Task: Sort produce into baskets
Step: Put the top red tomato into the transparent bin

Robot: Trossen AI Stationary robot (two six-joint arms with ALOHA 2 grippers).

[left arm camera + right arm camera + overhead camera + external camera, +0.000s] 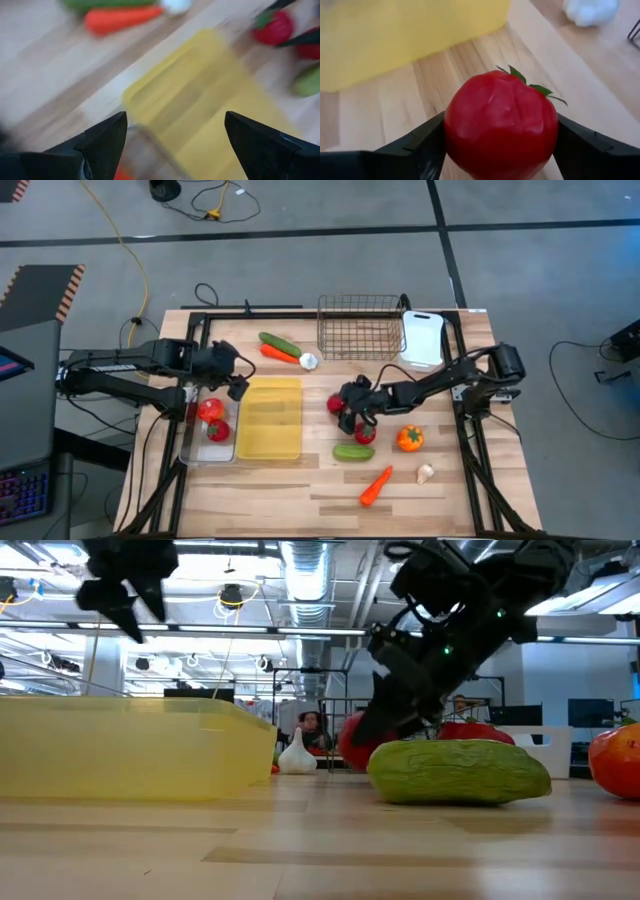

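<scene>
No readable text, label, brand, number or sign showed anywhere on the table, the arms or the room behind.

Red tomato (501,125) between the right end effector's (501,145) fingers (415,150), yellow tray (395,35) beyond, white piece (590,11)

Grey concrete floor (330,265) around a pale wood table (300,490), crossed by dark tape lines (300,232). Yellow cable (125,250) trailing over the floor at the far left, black cables (200,200) near the top edge. Striped hazard mat (35,292) at left. Behind, open office: ceiling ducts (315,570), strip lights (60,560), monitors (595,715), a seated person (312,730).
</scene>
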